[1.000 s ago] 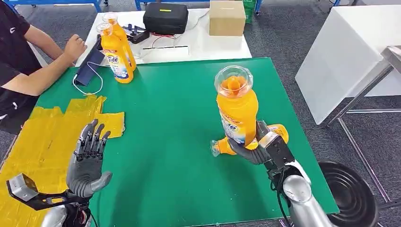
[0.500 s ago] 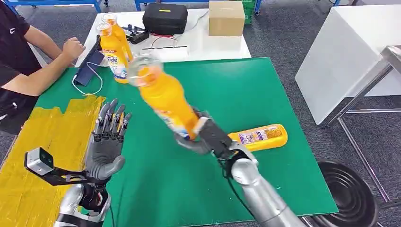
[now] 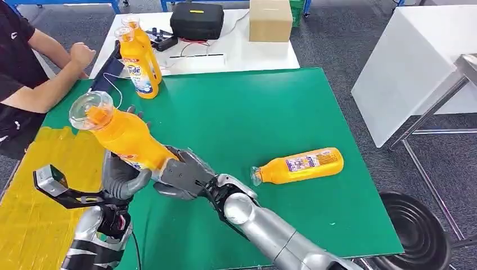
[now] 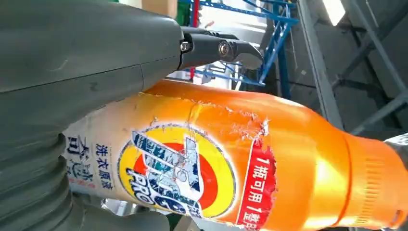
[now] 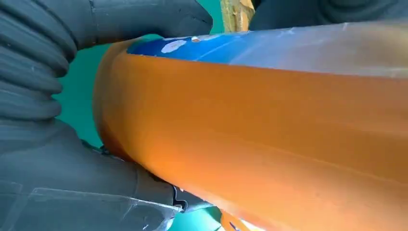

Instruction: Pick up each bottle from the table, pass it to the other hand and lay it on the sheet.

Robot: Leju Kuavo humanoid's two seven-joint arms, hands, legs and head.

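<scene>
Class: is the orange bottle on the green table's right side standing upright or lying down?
Lying down: the bottle rests on its side on the green table.

held bottle (image 4: 231, 159) label "洗衣原浆", "1瓶可用1整月", standing bottle (image 3: 136, 66) "Tide"

You had an orange bottle (image 3: 126, 138) with a clear cap between two grey hands — the left hand (image 3: 121, 180) and the right hand (image 3: 180, 177) both showed darker fingers. Its label (image 4: 178, 175) carried a yellow ring around a red disc, crossed by scuffed blue lettering, with a red band of white characters beside it. The table (image 3: 236, 112) was plain green; the sheet (image 3: 34, 219) on it was yellow. Another orange bottle (image 3: 298, 166) lay there with a white and blue label. Two more orange bottles (image 3: 139, 62) stood at the far edge — labels blue and yellow.
</scene>
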